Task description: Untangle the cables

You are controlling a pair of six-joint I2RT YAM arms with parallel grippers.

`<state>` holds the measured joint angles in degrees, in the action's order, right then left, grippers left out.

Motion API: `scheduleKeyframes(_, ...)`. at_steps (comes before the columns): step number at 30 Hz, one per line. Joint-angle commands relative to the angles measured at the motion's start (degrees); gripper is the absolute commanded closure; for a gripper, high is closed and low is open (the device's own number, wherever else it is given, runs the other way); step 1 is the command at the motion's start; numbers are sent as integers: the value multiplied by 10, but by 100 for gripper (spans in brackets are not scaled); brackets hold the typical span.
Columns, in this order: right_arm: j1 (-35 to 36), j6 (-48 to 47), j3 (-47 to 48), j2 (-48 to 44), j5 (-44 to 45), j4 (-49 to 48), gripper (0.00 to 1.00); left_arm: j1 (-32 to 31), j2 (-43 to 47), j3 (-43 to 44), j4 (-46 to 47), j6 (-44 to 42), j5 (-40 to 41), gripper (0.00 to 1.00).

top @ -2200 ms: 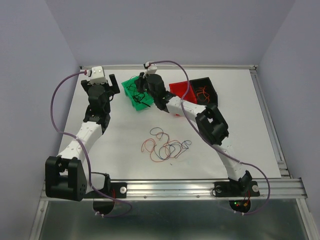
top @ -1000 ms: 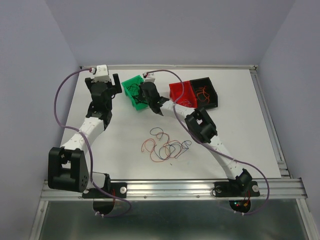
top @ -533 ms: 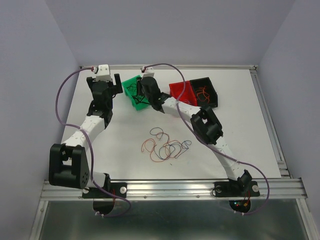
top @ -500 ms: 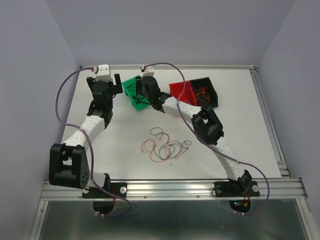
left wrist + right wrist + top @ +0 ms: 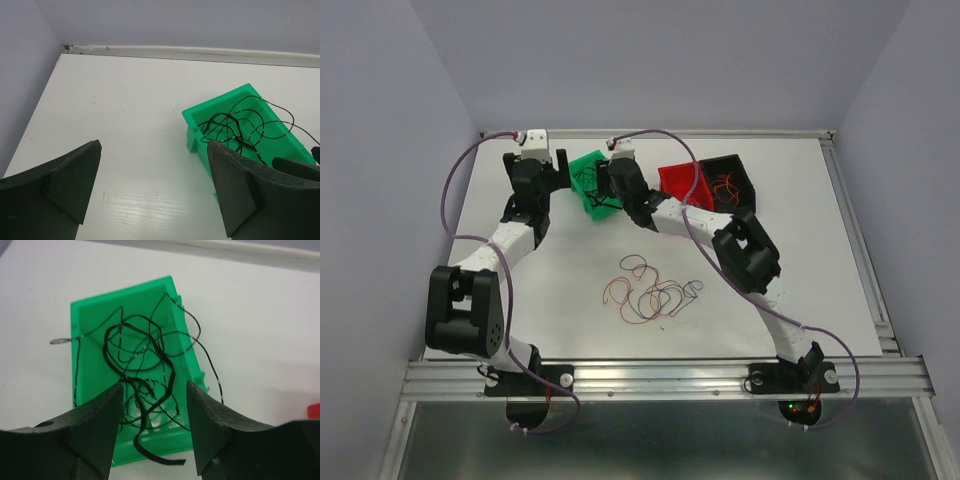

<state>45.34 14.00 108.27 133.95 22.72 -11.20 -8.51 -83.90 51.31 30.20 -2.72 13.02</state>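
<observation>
The cables lie in several places. A tangle of red, orange, black and blue cables [image 5: 655, 291] sits on the white table in front of both arms. Black cables [image 5: 145, 357] fill the green bin [image 5: 92, 375], also seen as black cables [image 5: 235, 125] in the green bin [image 5: 197, 127]. My right gripper [image 5: 154, 432] hovers open over that bin's near wall, with a thick black strand [image 5: 150, 450] hanging loose between its fingers, untouched. In the top view the right gripper [image 5: 602, 192] is at the green bin [image 5: 582, 165]. My left gripper [image 5: 150, 192] is wide open and empty just left of the bin; the left gripper [image 5: 536, 160].
A red bin [image 5: 682, 184] and a black bin [image 5: 728, 182] holding orange wires stand right of the green one. The table's back edge and grey walls are close behind. The right gripper's fingertip [image 5: 295, 167] shows at the bin's right side.
My right gripper went from shut to open over the green bin, letting go of a black strand. The left arm swung its gripper a little toward the back right, nearer the bin.
</observation>
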Motion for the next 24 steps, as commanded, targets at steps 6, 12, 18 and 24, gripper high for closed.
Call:
scheduleKeyframes(6, -26, 7, -107, -86, 14, -45, 42, 0, -75, 60, 28, 13, -67, 4)
scheduleKeyframes(12, -39, 0, -173, -102, -10, -113, 36, -1, -110, 81, 34, 14, -81, 9)
scheduleKeyframes(18, -68, 30, -190, -99, -94, -148, 50, -5, -119, 85, 41, 9, -93, 19)
scheduleKeyframes(24, -71, 30, -191, -91, -145, -182, 63, -6, -118, 85, 43, 11, -111, 34)
